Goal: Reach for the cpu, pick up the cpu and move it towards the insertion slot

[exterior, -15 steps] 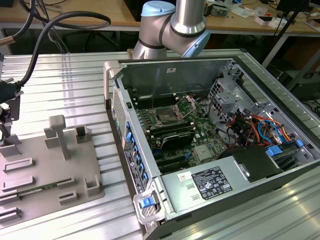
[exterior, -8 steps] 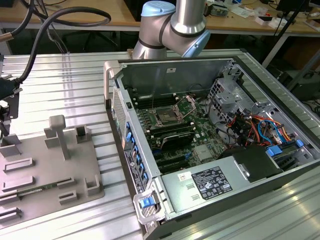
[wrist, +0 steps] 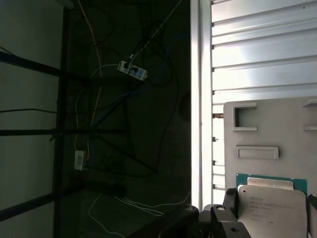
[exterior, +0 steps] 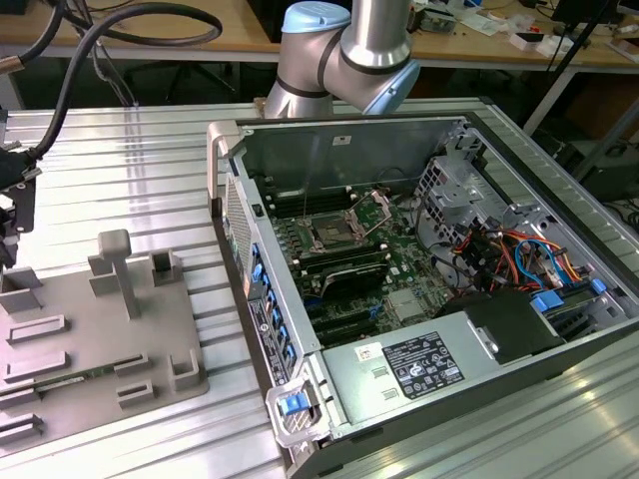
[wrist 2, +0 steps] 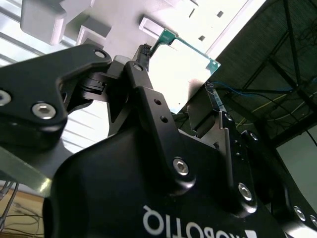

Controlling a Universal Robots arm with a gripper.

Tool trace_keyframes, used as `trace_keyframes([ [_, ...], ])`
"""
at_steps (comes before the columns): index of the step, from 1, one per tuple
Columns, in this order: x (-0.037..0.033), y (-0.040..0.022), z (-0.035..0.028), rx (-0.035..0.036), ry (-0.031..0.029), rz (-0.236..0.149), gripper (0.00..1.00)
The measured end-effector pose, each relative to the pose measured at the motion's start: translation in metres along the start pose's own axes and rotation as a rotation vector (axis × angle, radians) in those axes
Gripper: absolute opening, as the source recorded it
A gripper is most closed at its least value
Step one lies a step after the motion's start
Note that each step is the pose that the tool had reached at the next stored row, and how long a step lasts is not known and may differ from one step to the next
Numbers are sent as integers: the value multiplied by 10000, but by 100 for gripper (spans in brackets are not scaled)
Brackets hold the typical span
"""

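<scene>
Closest up, my end effector (wrist 2: 177, 74) is clamping the cpu (wrist 2: 185, 57) by two opposite edges, at the edge of the grey tray (wrist: 267, 129). It is looking light, stiff, slick-topped and fragile underneath, so I am judging edge contact right. Open worktop (exterior: 130, 160) is lying between the tray and the case wall (exterior: 232, 215), which is guarding the insertion slot (exterior: 329, 234) toward the exterior view's right.

Gripper (wrist 2: 177, 82) clamped on cpu (wrist 2: 185, 54) edges; elbow (exterior: 344, 50) bent.
</scene>
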State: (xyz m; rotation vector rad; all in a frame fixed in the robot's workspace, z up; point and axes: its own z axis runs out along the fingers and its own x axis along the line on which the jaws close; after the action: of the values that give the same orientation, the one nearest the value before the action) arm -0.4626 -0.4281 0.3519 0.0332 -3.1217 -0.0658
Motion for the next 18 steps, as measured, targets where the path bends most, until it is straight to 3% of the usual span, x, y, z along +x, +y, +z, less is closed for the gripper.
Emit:
trace_keyframes([
  [18, 2, 5, -125, 0, 1, 0, 55],
])
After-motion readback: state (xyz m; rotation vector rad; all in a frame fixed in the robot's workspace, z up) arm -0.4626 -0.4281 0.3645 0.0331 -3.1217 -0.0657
